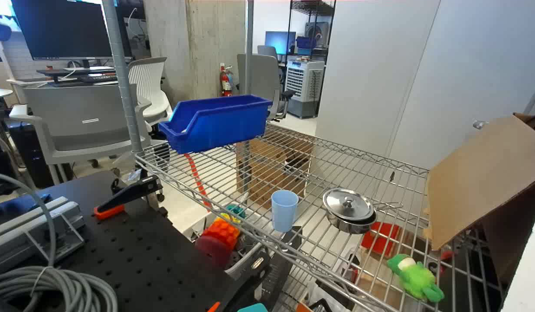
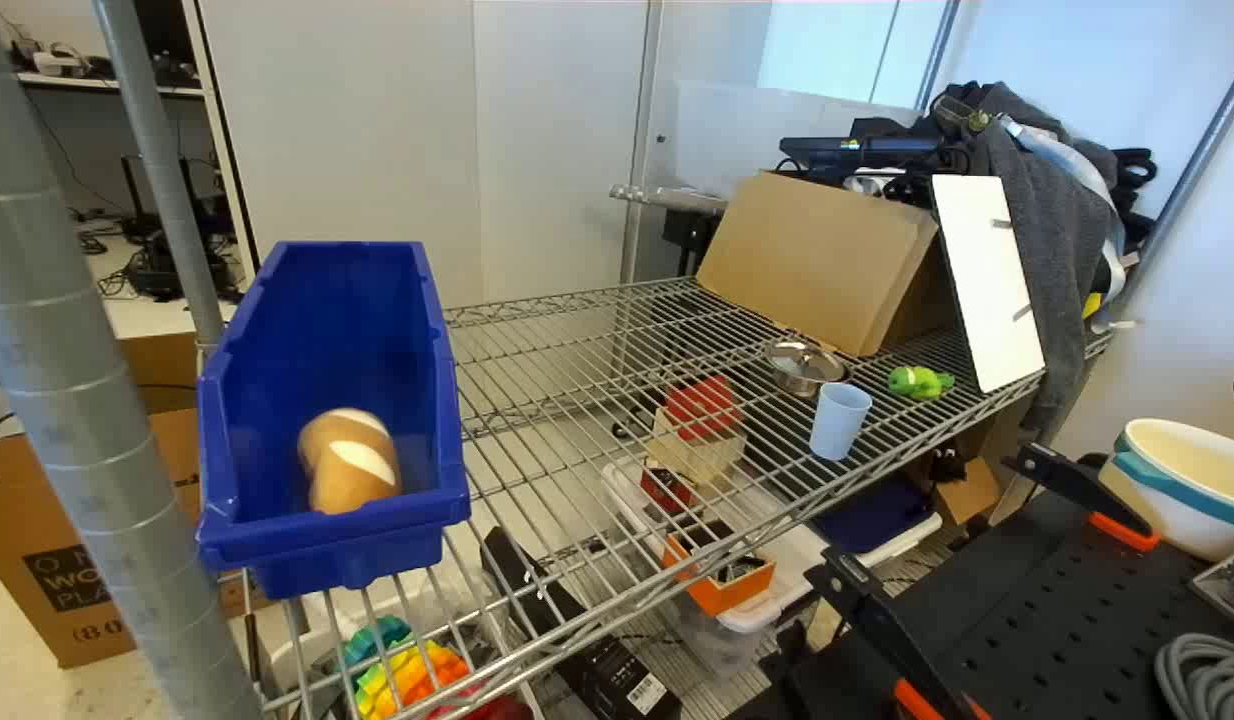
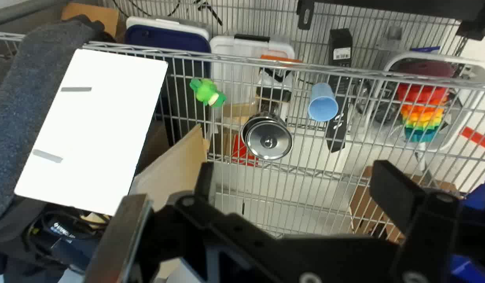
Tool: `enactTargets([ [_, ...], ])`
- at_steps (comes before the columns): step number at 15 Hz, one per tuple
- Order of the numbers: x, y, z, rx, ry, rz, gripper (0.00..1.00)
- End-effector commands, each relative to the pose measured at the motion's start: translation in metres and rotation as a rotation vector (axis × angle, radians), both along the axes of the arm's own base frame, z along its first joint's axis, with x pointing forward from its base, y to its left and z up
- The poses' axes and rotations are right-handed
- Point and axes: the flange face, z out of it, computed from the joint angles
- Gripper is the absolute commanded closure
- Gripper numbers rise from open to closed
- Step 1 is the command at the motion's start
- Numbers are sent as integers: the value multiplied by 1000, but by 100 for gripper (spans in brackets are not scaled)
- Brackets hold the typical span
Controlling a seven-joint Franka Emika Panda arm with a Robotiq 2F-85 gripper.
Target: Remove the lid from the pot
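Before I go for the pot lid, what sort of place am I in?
Probably a lab sharing office space: an exterior view shows a black tabletop with a grid of holes, a computer monitor and a grey office chair.

In an exterior view you look down across the black perforated tabletop (image 1: 139, 255) onto the wire shelf (image 1: 332, 169); in an exterior view, diagonally along it, the blue storage bin (image 2: 352, 540) near. Your wrist view faces steeply down past the gripper (image 3: 293, 179). All three share the light-blue cup (image 3: 322, 94) and pot (image 1: 346, 224).
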Motion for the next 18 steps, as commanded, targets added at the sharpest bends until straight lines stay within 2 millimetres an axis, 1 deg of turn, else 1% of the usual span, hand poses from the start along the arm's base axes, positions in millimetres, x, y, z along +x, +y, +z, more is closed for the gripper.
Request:
enactTargets([
  [1,-2,1,-7,4,17,2,0],
  [3,-3,3,-16,8,38,3,0],
  [7,-2,3,-17,9,40,3,0],
  [8,3,3,-17,8,40,-3,0],
  [10,20,-1,-14,16,37,-19,0],
  [13,57,-11,-21,45,63,-55,0],
  [16,96,-15,-44,79,119,-109,0],
  [18,120,-16,-67,101,170,-151,0],
])
